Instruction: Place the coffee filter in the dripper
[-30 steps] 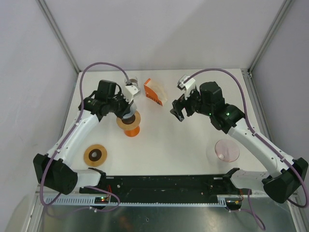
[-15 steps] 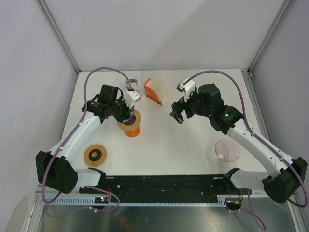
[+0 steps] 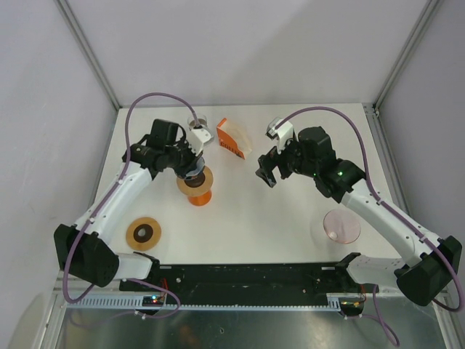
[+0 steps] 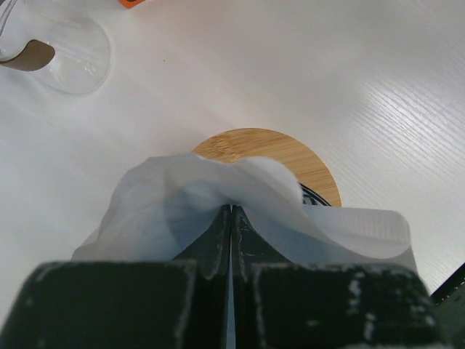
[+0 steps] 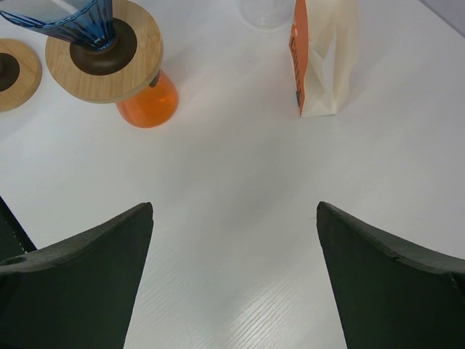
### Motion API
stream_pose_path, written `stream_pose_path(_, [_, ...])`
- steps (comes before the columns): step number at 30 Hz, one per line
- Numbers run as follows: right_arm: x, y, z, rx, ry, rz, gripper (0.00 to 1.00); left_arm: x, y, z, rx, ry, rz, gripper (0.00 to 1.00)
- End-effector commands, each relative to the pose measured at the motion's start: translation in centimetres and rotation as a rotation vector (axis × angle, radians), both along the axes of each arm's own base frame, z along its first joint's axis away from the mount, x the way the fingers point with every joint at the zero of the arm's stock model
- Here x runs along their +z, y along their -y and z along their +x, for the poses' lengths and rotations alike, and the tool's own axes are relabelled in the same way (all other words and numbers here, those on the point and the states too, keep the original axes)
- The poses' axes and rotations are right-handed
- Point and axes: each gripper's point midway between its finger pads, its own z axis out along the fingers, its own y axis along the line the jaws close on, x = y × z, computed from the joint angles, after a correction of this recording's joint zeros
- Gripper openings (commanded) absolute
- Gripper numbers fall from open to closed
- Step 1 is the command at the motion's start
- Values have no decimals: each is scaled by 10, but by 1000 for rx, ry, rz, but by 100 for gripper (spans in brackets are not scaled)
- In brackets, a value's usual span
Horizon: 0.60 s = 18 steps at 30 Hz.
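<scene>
A white paper coffee filter is pinched between the tips of my left gripper, which is shut on it. It hangs just above the dripper, whose wooden collar shows behind the paper. From above, the left gripper sits over the dripper on its orange base. In the right wrist view the dripper is a blue glass cone in a wooden collar over an orange stand. My right gripper hovers to its right, open with nothing in it.
An orange and white filter packet stands behind the dripper, with a clear glass to its left. A wooden disc with a dark centre lies front left. A pink glass dish lies front right.
The left gripper has shifted slightly over the dripper, still holding the filter. The right gripper's jaws have spread a little wider.
</scene>
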Motion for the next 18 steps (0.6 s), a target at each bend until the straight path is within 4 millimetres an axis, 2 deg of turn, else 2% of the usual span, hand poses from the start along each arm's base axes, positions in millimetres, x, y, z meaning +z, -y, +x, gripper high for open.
stream_pose_path(1, [13, -4, 2, 8, 35, 40, 99, 10, 6, -1, -24, 20, 17, 0])
stream_pose_path(9, [11, -6, 2, 19, 33, 38, 99, -2, 12, -3, -44, -10, 70, 0])
stream_pose_path(14, [9, -4, 0, 21, 27, 29, 99, -17, 9, -6, -47, -50, 105, 0])
stream_pose_path(18, [8, -5, 1, 24, 27, 33, 99, -16, 9, -6, -45, -49, 107, 0])
